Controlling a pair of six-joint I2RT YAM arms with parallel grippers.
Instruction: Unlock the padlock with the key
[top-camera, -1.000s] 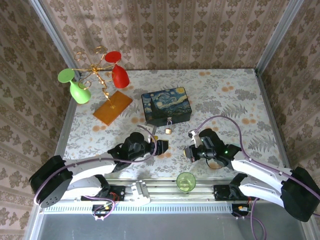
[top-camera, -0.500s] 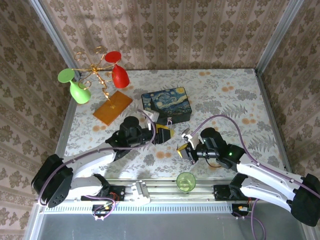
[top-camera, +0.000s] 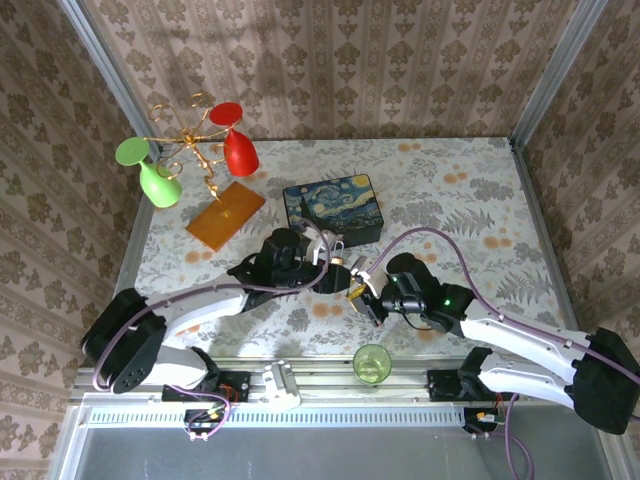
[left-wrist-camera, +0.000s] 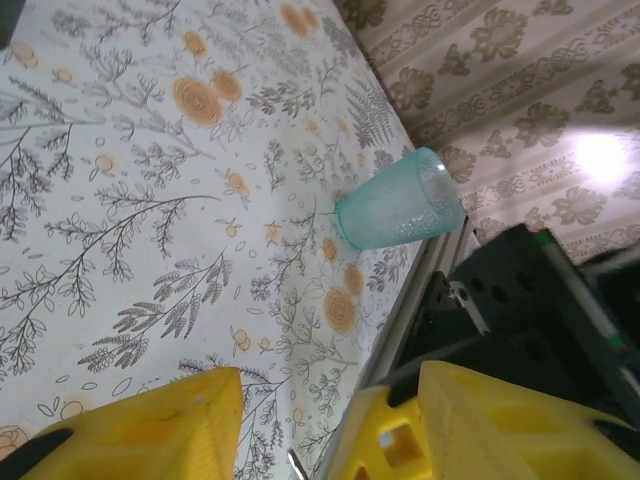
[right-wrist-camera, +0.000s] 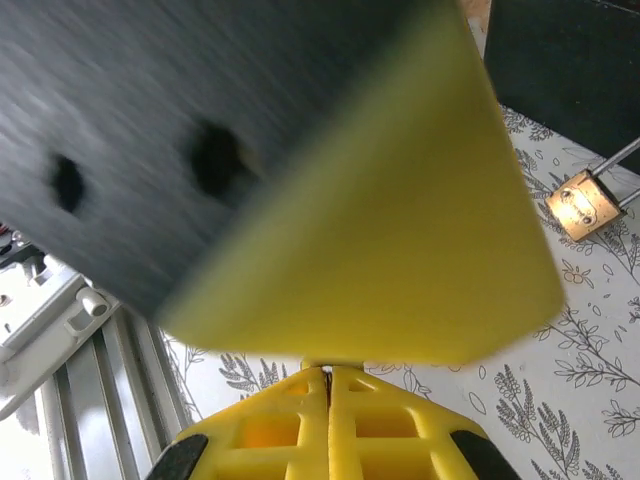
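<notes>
The padlock lies on the worktop just in front of the painted box, about mid-worktop. The left end effector hangs with its fingers apart. The right end effector is pressed together, and I cannot make out the key. They crowd each other closely, so they could collide or nudge the padlock askew.

Both arms are white with black joints, purple cables and yellow, seemingly lattice-moulded fingers.
</notes>
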